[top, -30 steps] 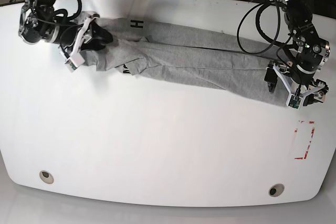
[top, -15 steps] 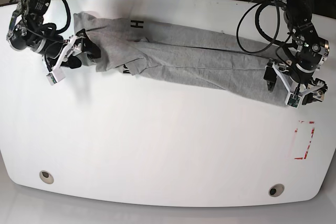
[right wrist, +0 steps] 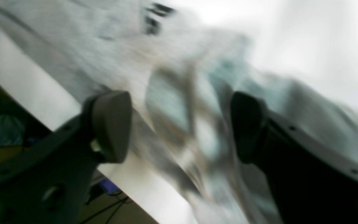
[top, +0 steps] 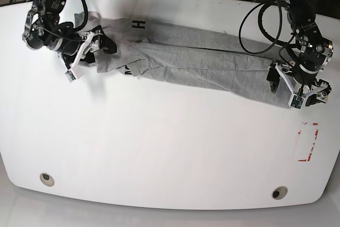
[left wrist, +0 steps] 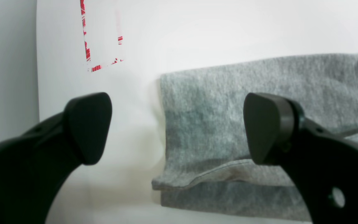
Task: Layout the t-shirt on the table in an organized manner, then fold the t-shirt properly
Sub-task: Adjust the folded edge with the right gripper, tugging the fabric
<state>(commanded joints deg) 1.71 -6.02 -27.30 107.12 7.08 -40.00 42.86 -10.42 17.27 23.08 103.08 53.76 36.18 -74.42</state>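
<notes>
One t-shirt (top: 196, 62) — two grommets (top: 47, 178).

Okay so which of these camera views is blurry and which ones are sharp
Right wrist view: heavily motion-smeared, the t-shirt streaked. Left wrist view: cloth fairly sharp, the near fingertips soft. Base view: sharp, with soft glare on the table.

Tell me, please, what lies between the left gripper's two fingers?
In the left wrist view, the open left gripper straddles the t-shirt's end edge: bare white table toward one finger, grey cloth toward the other.
</notes>
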